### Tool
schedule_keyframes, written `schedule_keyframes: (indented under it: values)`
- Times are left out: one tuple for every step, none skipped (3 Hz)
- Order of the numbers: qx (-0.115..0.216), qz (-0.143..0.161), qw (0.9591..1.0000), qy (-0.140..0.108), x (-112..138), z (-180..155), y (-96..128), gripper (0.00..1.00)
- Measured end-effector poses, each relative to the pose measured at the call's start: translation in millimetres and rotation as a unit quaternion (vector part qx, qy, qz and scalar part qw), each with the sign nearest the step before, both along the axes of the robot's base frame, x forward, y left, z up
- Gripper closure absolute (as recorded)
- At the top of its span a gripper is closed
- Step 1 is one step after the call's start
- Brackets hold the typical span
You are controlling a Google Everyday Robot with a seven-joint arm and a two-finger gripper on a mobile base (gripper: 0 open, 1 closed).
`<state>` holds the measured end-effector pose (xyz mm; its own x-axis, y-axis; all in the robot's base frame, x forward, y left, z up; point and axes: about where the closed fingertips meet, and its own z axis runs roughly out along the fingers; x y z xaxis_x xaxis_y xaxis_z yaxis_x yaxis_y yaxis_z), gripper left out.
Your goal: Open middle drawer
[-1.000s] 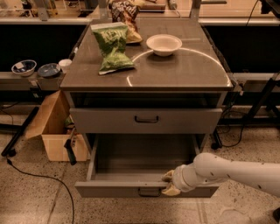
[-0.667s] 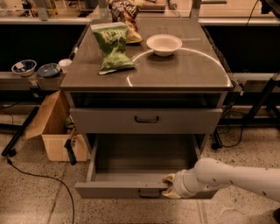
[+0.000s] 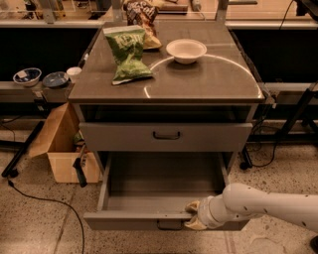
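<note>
The middle drawer (image 3: 164,186) is a wide, shallow grey drawer pulled far out of the cabinet, and its inside shows nothing in it. Its small black bar handle (image 3: 169,226) sits low on the front panel. My gripper (image 3: 193,217), tan-tipped on a white arm coming in from the right, clasps the front panel's top edge just right of the handle, one finger inside and one outside. Above it, the grey drawer with a black handle (image 3: 166,135) stands nearly closed. Any drawer below is hidden under the open one.
On the cabinet top (image 3: 208,79) lie a green chip bag (image 3: 128,52), a white bowl (image 3: 186,50) and another snack bag (image 3: 141,15). An open cardboard box (image 3: 62,149) stands on the floor to the left. Bowls (image 3: 27,76) sit on a low shelf, and cables cross the floor.
The middle drawer has slid a little further out toward the camera, and my gripper has moved with its front panel.
</note>
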<state>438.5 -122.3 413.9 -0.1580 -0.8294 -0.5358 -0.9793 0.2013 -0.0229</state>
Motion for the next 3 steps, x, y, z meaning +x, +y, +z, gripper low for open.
schedule_keyframes:
  values:
    - [0.002,0.011,0.9999,0.000,4.0,-1.1,9.6,1.00]
    - [0.014,0.006,0.9998,0.013,-23.1,-1.0,6.8,1.00]
    - [0.014,0.006,0.9998,0.013,-22.1,-1.0,7.0,0.97]
